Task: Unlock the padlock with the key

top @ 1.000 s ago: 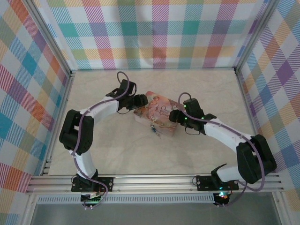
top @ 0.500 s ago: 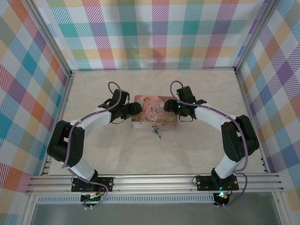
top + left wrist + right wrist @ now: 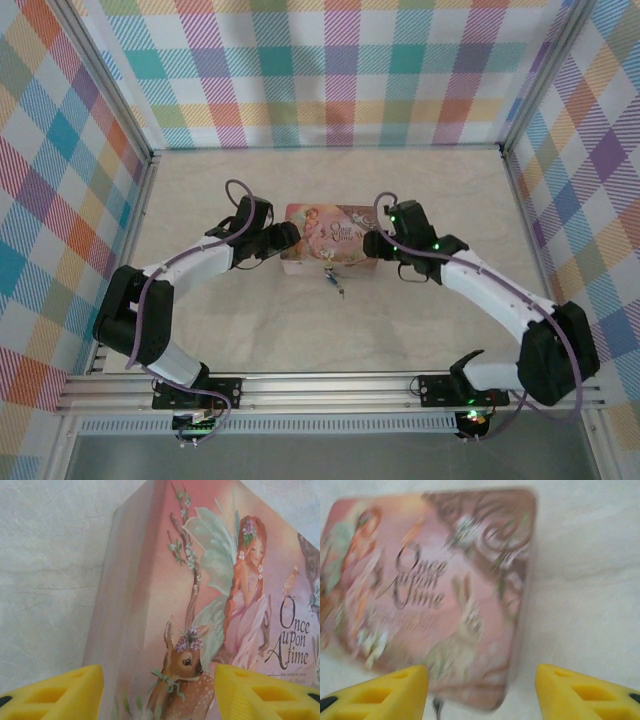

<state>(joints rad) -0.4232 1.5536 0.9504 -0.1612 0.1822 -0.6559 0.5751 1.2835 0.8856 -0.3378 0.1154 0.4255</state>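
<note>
Padlock, small dark speck beside glossy pink rectangular tin; left gripper and right gripper spread.

the pink tin bears "once upon a time" in dark curly letters on its lid.

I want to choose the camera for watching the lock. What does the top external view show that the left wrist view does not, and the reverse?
Top external adds: the right gripper at the right end of the tin, and the tiny padlock and key on the table by its near edge. Left wrist adds: the tin's picture up close, a fairy, a deer and the words "Once upon a time". Both share: the tin, the pale table, and the left gripper, open at the tin's left end.
</note>
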